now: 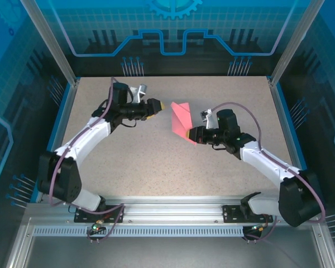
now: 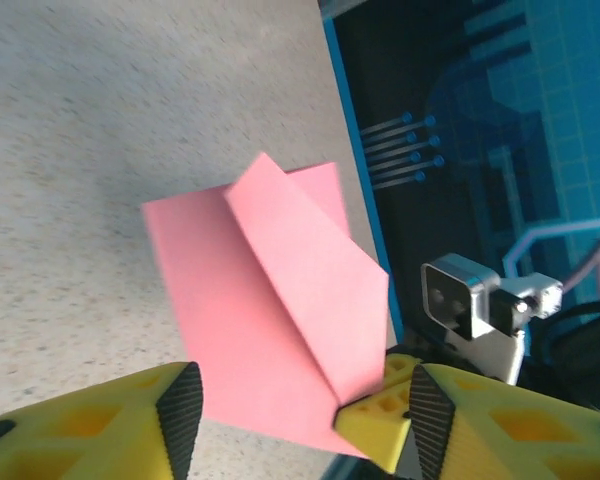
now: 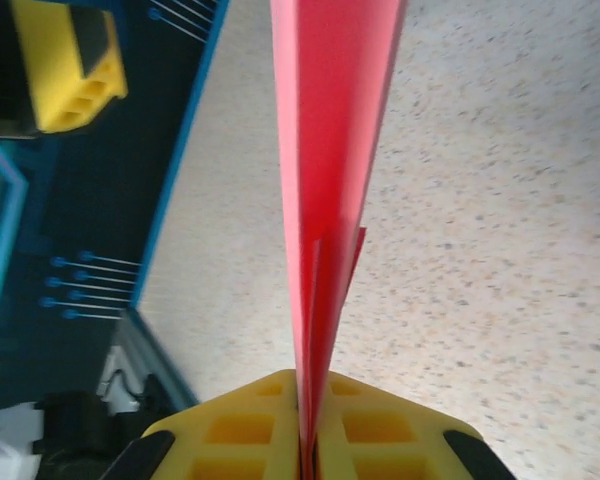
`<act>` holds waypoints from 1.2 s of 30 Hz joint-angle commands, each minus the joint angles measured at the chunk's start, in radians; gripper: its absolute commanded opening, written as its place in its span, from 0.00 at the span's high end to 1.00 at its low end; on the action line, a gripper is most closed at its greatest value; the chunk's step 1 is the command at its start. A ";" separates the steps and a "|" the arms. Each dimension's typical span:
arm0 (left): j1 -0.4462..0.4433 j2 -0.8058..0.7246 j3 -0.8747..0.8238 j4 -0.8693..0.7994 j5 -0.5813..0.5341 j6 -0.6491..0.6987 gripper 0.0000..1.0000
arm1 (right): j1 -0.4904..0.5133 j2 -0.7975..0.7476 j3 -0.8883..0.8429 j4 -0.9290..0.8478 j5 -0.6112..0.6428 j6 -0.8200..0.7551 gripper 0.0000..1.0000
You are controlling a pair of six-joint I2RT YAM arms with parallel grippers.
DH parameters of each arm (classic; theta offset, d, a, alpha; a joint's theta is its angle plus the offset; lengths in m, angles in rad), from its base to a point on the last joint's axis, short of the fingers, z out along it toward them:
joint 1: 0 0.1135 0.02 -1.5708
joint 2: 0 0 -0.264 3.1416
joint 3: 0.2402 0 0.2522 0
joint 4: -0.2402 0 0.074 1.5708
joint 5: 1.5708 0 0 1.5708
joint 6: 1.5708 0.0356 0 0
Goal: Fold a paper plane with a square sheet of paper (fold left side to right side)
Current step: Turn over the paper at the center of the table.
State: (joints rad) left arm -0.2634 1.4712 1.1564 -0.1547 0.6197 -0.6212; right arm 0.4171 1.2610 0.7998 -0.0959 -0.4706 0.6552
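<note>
The salmon-pink paper [image 1: 181, 119] is folded into a pointed shape with a raised flap and hangs above the table's middle. My right gripper [image 1: 190, 134] is shut on its lower point. In the right wrist view the paper [image 3: 330, 150] runs edge-on, straight up from between the closed yellow fingers [image 3: 250, 430] of the right gripper [image 3: 308, 445]. My left gripper [image 1: 161, 106] stands open just left of the paper's upper corner, a small gap apart. In the left wrist view the left gripper [image 2: 300, 415] frames the paper [image 2: 270, 310], with the right arm's yellow fingers [image 2: 375, 420] pinching its point.
The speckled table [image 1: 128, 162] has blue side rails; the right rail [image 2: 355, 200] runs behind the paper in the left wrist view. The right arm's wrist camera [image 2: 460, 300] sits close behind the held point. The left gripper's yellow finger [image 3: 70, 65] shows ahead of the right gripper.
</note>
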 commanded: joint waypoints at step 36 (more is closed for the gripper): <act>0.008 -0.430 -0.116 -0.256 -0.576 0.137 0.23 | 0.624 0.784 0.638 -1.009 1.366 -0.527 0.67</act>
State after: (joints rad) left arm -0.2581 1.0225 1.0130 -0.3725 0.0628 -0.4938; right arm 1.0328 2.0659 1.4567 -1.1175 0.9947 0.1658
